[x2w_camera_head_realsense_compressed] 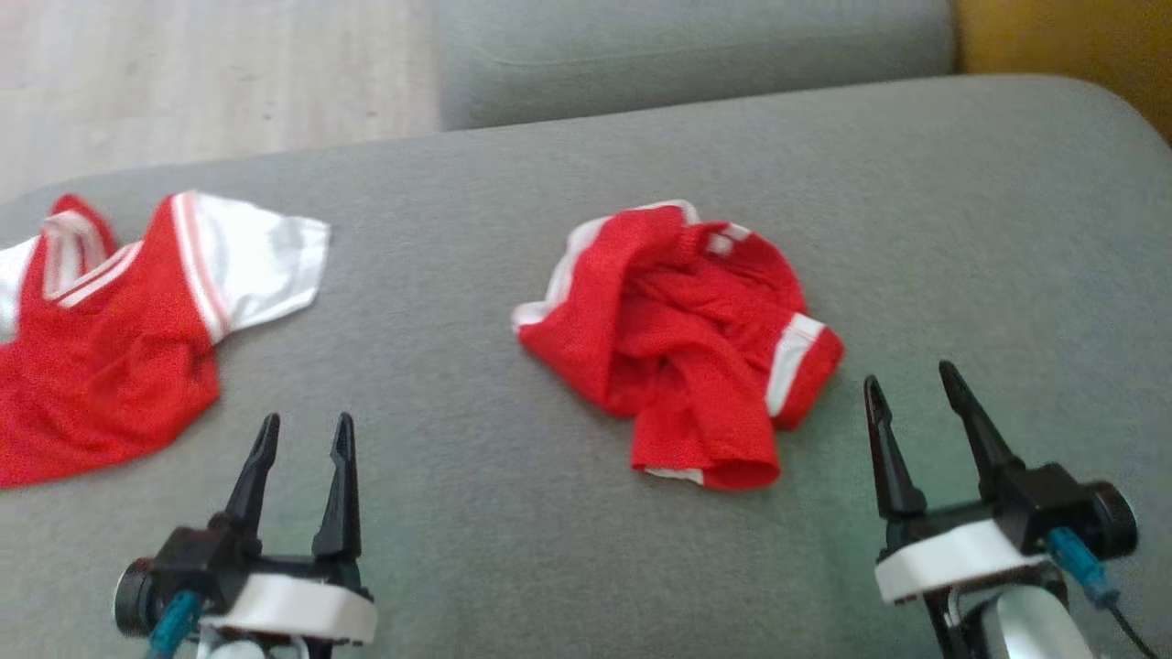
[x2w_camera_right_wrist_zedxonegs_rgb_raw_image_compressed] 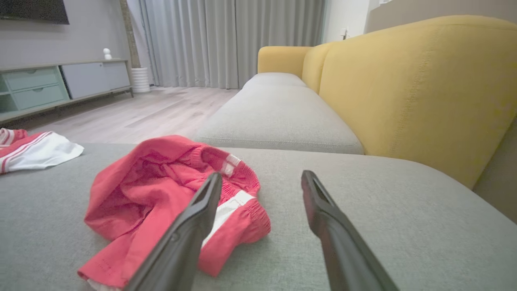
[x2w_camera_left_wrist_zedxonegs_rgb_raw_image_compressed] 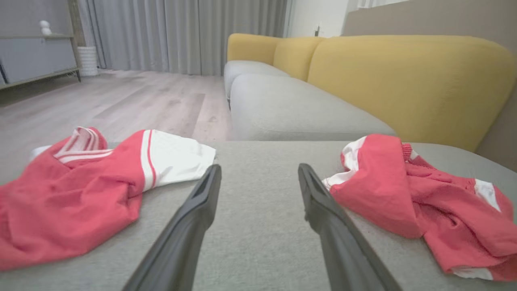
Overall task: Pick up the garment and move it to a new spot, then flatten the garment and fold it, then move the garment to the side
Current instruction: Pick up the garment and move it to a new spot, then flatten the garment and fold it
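Note:
A crumpled red garment [x2w_camera_head_realsense_compressed: 678, 339] with white trim, looking like shorts, lies bunched in the middle of the grey sofa cushion [x2w_camera_head_realsense_compressed: 549, 567]. It lies at the right in the left wrist view [x2w_camera_left_wrist_zedxonegs_rgb_raw_image_compressed: 404, 194] and left of centre in the right wrist view [x2w_camera_right_wrist_zedxonegs_rgb_raw_image_compressed: 153, 190]. A red shirt with white sleeves [x2w_camera_head_realsense_compressed: 101, 348] lies spread at the cushion's left end [x2w_camera_left_wrist_zedxonegs_rgb_raw_image_compressed: 72, 194] [x2w_camera_right_wrist_zedxonegs_rgb_raw_image_compressed: 36, 149]. My left gripper [x2w_camera_head_realsense_compressed: 307, 423] [x2w_camera_left_wrist_zedxonegs_rgb_raw_image_compressed: 259, 167] hovers open between the two, holding nothing. My right gripper [x2w_camera_head_realsense_compressed: 909, 375] [x2w_camera_right_wrist_zedxonegs_rgb_raw_image_compressed: 261, 174] stands open just right of the shorts, empty.
A second grey seat cushion [x2w_camera_head_realsense_compressed: 687, 46] adjoins the far side, with the yellow backrest [x2w_camera_right_wrist_zedxonegs_rgb_raw_image_compressed: 404, 81] along the right. Pale wooden floor [x2w_camera_head_realsense_compressed: 183, 73] lies beyond the cushion's far left edge. A low cabinet [x2w_camera_right_wrist_zedxonegs_rgb_raw_image_compressed: 40, 85] stands across the room.

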`<state>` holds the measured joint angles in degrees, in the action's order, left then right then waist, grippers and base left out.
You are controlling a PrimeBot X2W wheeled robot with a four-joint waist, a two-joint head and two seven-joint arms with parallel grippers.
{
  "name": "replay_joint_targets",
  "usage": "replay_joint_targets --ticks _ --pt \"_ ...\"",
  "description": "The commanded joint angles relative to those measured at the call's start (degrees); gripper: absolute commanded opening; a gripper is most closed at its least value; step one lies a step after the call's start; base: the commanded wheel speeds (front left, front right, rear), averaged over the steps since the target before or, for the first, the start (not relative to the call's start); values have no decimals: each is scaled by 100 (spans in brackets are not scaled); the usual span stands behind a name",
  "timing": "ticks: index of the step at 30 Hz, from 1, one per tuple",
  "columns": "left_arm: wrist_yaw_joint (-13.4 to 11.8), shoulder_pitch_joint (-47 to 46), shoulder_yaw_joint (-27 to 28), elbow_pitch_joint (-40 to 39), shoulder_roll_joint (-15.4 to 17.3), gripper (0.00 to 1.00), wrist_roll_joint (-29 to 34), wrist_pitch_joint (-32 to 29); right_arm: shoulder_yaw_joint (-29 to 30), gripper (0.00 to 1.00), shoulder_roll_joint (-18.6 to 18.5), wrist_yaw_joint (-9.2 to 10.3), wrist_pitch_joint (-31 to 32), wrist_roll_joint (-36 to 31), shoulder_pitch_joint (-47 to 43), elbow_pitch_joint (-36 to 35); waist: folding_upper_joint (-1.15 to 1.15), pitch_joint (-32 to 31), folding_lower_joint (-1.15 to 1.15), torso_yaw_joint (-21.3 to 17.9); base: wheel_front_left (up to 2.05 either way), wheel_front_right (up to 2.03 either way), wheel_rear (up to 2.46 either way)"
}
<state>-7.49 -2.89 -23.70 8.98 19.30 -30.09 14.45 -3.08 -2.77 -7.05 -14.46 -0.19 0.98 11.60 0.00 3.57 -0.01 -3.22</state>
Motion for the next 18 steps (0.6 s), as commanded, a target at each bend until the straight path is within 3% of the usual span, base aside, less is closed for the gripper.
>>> replay_joint_targets --ticks 1,8,18 --pt "72 -143 396 -183 -9 100 212 54 -82 100 -10 -44 -54 -68 23 -126 0 -114 1 288 0 0 0" --pt "529 274 949 62 -459 100 865 54 95 100 -10 -44 -54 -69 -147 181 0 -226 1 452 0 0 0" --pt "963 518 1802 371 -1012 100 1317 54 168 100 -10 -44 -54 139 -210 377 0 -331 1 492 0 0 0"
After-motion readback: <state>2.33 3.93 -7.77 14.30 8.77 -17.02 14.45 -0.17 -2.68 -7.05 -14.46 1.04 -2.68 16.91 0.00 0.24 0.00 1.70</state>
